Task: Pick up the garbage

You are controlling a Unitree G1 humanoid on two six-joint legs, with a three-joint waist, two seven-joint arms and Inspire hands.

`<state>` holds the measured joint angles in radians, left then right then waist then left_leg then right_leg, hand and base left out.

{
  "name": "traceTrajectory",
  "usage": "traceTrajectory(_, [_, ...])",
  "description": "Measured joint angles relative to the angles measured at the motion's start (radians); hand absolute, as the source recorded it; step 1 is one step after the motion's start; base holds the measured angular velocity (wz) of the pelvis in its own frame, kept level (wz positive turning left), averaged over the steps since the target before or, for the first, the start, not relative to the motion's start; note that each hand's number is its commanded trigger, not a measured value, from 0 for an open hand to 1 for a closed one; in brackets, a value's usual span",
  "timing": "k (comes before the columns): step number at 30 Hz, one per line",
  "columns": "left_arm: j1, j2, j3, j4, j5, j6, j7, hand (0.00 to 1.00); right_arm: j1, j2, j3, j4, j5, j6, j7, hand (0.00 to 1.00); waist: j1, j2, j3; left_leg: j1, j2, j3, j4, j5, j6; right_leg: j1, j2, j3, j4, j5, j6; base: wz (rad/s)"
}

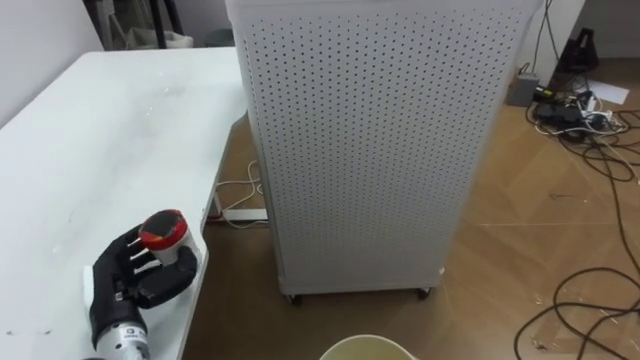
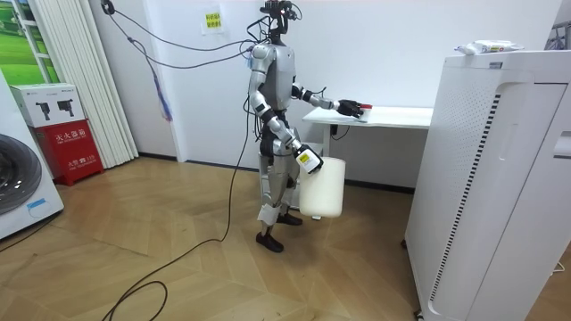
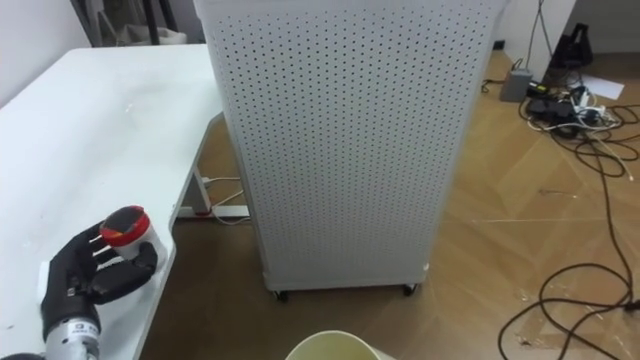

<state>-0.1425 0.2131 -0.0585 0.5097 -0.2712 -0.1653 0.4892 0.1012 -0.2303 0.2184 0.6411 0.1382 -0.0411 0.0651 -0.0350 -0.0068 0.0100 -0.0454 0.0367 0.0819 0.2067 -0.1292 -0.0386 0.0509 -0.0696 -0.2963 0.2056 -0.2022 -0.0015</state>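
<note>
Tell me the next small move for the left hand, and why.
Probably swing the left hand right, off the white table and over the bin: it already grips the red-capped object, and the bin's rim shows lower right.

- floor (image 1: 520,250): light wood, herringbone laid.
- wall (image 2: 384,53): plain white, small sign (image 2: 212,20) high up.
- table (image 1: 100,130): white top, set against the wall; power strip (image 1: 240,214) and white cords on the floor under it.
- cabinet (image 1: 370,150): tall, white, perforated face, small casters, just beside the table's corner.
- cables (image 1: 590,130): dark tangle on the floor past the cabinet.
- room view's left: washer (image 2: 22,183), red box (image 2: 70,147) with a white box (image 2: 45,102) on top, white blinds (image 2: 80,80).
</note>
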Motion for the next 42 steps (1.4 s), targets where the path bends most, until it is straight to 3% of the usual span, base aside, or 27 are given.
traceTrajectory(24, [-0.019,0.000,-0.002,0.003,-0.001,0.006,-0.031,1.00,-0.002,0.000,0.001,-0.004,0.013,0.000,-0.001,1.00,-0.009,-0.009,0.0034,0.005,0.002,0.023,-0.002,0.000,0.000,-0.002,0.001,0.024,-0.001,0.000,0.000,-0.01])
traceTrajectory(28, [-0.019,0.000,-0.039,-0.015,0.007,0.006,-0.052,1.00,-0.039,0.000,0.001,0.044,0.038,-0.001,0.002,1.00,-0.008,-0.010,0.0035,0.002,0.003,0.022,-0.001,0.000,0.000,-0.004,0.000,0.022,0.000,0.000,0.000,0.01])
traceTrajectory(35, [-0.019,-0.002,-0.109,-0.127,0.109,0.006,-0.127,1.00,-0.094,-0.004,0.001,0.060,0.054,-0.001,-0.031,1.00,0.018,-0.010,0.0033,-0.067,0.004,0.022,0.009,0.002,0.003,-0.078,-0.003,0.020,0.021,0.001,-0.001,0.00])
traceTrajectory(42, [-0.016,0.000,-0.122,-0.226,0.109,0.005,-0.209,1.00,-0.179,-0.008,-0.006,0.079,0.058,-0.001,-0.039,1.00,0.013,-0.003,0.0032,-0.084,0.005,0.022,0.007,0.002,0.003,-0.095,-0.002,0.023,0.017,0.001,-0.001,-0.01])
